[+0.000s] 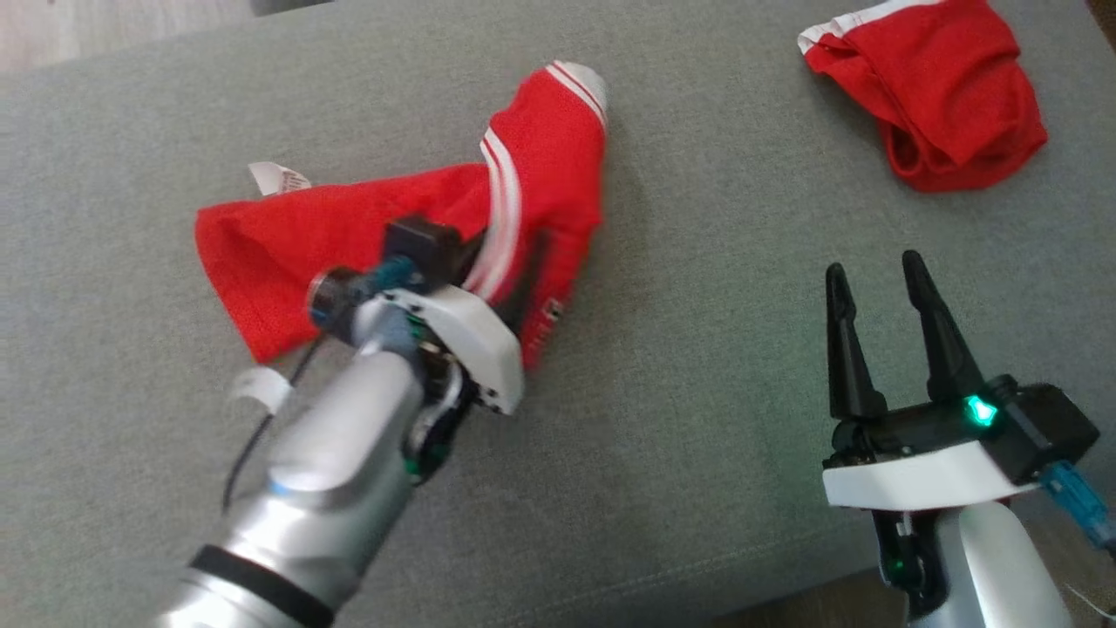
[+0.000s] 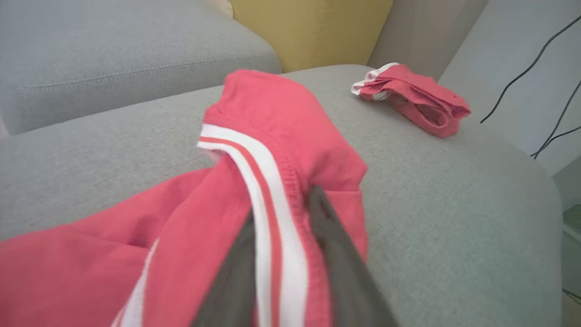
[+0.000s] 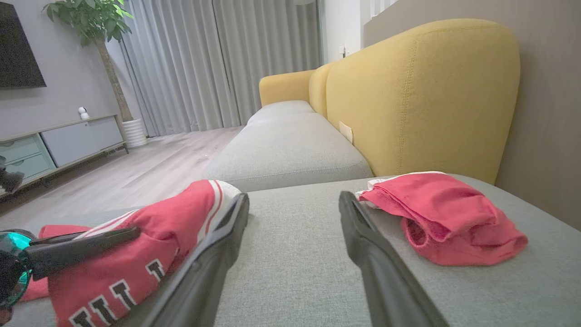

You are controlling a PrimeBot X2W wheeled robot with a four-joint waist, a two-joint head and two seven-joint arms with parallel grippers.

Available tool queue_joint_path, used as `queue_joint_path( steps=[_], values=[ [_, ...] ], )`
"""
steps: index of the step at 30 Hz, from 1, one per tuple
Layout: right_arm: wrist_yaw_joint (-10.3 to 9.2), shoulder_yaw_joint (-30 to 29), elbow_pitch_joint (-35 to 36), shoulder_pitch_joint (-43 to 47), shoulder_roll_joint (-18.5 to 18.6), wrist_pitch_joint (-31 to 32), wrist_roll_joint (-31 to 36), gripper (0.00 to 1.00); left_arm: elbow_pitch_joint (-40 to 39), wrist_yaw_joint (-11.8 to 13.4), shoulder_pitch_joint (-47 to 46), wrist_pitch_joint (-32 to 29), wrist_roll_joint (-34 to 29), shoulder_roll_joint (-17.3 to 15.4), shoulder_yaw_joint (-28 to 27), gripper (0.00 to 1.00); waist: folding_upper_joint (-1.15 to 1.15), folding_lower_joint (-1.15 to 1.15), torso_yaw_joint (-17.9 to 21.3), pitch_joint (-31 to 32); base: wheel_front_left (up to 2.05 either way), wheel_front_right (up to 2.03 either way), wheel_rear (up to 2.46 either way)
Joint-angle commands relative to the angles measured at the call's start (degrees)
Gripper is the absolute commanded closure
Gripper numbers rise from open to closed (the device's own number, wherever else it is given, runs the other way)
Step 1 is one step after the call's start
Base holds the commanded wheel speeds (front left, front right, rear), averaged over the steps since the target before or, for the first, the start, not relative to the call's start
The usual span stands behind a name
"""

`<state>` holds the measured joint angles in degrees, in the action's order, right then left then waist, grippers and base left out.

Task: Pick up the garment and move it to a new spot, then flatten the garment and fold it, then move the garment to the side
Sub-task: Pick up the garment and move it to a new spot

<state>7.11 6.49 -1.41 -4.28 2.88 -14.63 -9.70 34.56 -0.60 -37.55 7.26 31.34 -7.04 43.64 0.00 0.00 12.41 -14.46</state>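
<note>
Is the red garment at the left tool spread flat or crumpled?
Crumpled: the garment lies twisted and bunched on the grey cushion, with one striped end standing up.

We've got a red garment (image 1: 349, 235) with white stripes and black-and-white lettering, plus a second red piece (image 1: 942, 96) trimmed in white. We see a plain grey cushion (image 1: 697, 436) and a mustard yellow backrest (image 3: 422, 91). The right gripper (image 1: 874, 266) is black and white with a green glow.

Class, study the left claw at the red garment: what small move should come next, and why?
Probably draw the left claw back off the garment. Its fingers straddle the striped band, and the cloth lies bunched on the grey cushion, so it needs freeing before flattening.
</note>
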Motion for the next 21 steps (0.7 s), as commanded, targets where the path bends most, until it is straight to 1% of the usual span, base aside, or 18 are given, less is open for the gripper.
queue_joint_path(
  steps=[1, 3, 6, 8, 10, 13, 15, 21],
  values=[
    [0.37, 1.44, 1.41, -1.09, 0.0, -0.37, -0.37, 0.0, -0.97, -0.59, -2.58, 1.56, -0.41, 0.44, -1.24, 0.0, 0.0, 0.0, -0.66, 0.86, 0.0, 0.0, 0.0],
    [0.37, 1.48, 0.93, -0.67, 0.0, -0.37, -0.24, 0.0, 0.07, -1.19, -2.38, 3.09, -0.67, 1.61, -0.11, 0.0, 0.0, 0.0, -1.47, 2.29, 0.0, 0.0, 0.0],
    [0.37, 1.06, 0.0, 0.7, 0.0, -0.37, 0.22, 0.0, -0.28, -1.0, -1.25, 4.79, -1.0, 2.71, 1.27, 0.0, 0.0, 0.0, -2.96, 5.51, 0.0, 0.0, 0.0],
    [0.37, 0.96, -0.64, 1.88, 0.0, -0.37, 0.48, 0.0, -1.65, -0.54, 0.2, 5.44, -1.63, 3.07, 2.59, 0.0, 0.0, 0.0, -3.98, 8.02, 0.0, 0.0, 0.0],
    [0.37, 1.01, -1.09, 3.18, 0.0, -0.37, 0.37, 0.0, -3.64, 0.51, 2.28, 5.97, -1.85, 3.19, 3.13, 0.0, 0.0, 0.0, -5.02, 10.57, 0.0, 0.0, 0.0],
    [0.37, 0.88, -1.46, 5.49, 0.0, -0.37, 0.2, 0.0, -7.06, 3.73, 5.9, 6.64, -3.02, 1.71, 2.99, 0.0, 0.0, 0.0, -6.92, 14.36, 0.0, 0.0, 0.0],
    [0.37, 0.76, -1.39, 6.88, 0.0, -0.37, 0.12, 0.0, -9.45, 6.63, 8.48, 6.96, -4.13, -0.47, 2.32, 0.0, 0.0, 0.0, -8.15, 15.6, 0.0, 0.0, 0.0],
    [0.37, 0.99, -1.12, 9.03, 0.0, -0.37, 0.71, 0.0, -17.65, 13.46, 18.99, 7.66, -4.39, -7.28, -3.55, 0.0, 0.0, 0.0, -10.85, 18.1, 0.0, 0.0, 0.0]
  ],
)
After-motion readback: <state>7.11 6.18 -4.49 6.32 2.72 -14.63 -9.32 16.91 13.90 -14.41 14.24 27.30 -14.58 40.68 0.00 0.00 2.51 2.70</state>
